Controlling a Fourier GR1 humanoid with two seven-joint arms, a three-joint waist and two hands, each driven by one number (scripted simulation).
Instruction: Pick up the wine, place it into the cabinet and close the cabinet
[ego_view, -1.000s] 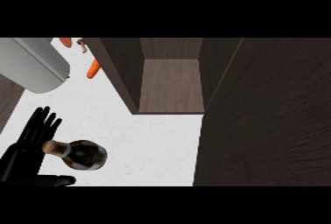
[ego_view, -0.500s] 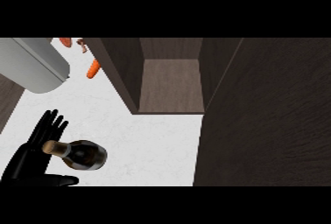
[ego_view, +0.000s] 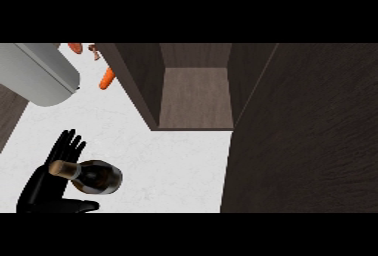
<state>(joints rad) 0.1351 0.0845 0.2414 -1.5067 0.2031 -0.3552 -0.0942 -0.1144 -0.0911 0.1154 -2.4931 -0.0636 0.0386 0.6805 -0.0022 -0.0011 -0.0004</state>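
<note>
Head view: left hand (ego_view: 50, 186) at the counter's (ego_view: 177, 160) lower left, fingers straight and spread, pointing up, thumb sticking out right along the bottom edge. Wine bottle (ego_view: 94, 176) stands upright just right of the palm, seen from above, cork-coloured top (ego_view: 64, 169) overlapping the fingers; whether the hand actually touches the bottle, cannot tell, and no curl round it shows. Open cabinet (ego_view: 196, 95) at the counter's far edge, inside bare wood-brown; its dark door (ego_view: 303, 135) fills the right side. Grey rounded appliance (ego_view: 40, 72) at the far left corner. Orange carrot (ego_view: 108, 78) beside it, more orange bits (ego_view: 76, 48) behind.
</note>
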